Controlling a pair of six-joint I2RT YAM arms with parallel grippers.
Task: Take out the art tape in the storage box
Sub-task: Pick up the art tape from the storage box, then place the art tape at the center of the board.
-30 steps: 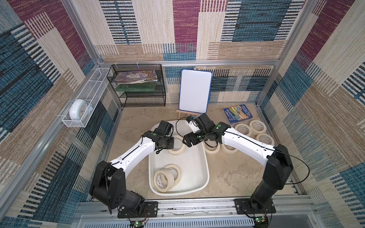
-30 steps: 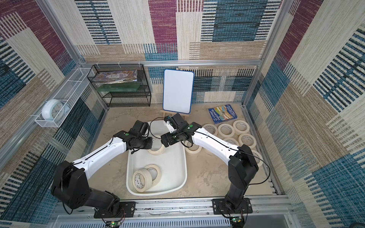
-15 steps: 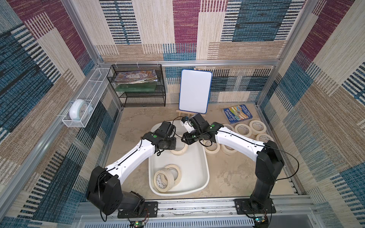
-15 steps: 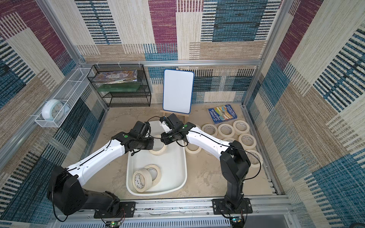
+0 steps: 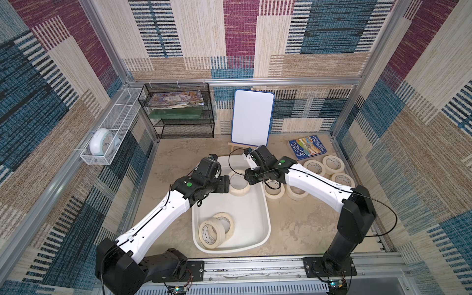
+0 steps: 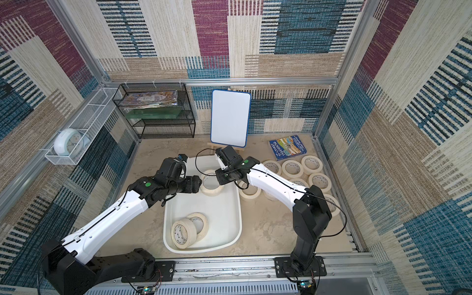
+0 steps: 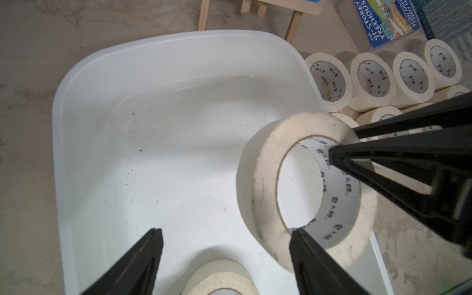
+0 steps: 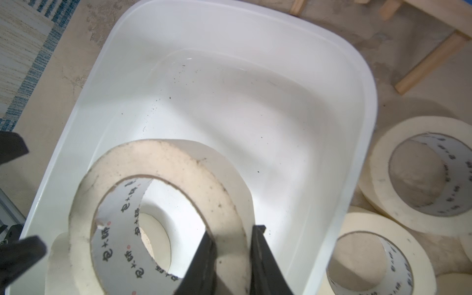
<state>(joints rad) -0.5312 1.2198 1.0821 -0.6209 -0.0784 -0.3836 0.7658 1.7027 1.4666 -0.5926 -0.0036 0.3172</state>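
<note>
Art tape roll [image 8: 178, 163], partly cut off, sits pinched in right gripper [image 8: 233, 229]; left gripper [image 7: 224, 229] stands wide.

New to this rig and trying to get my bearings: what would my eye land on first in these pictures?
Over the far end of a white tub, the right tool pinches the wall of a cream tape roll while the left tool stands open beside it. Two more rolls lean at the tub's near end, and a cluster of rolls lies on the table beside the tub, near a blue book.
</note>
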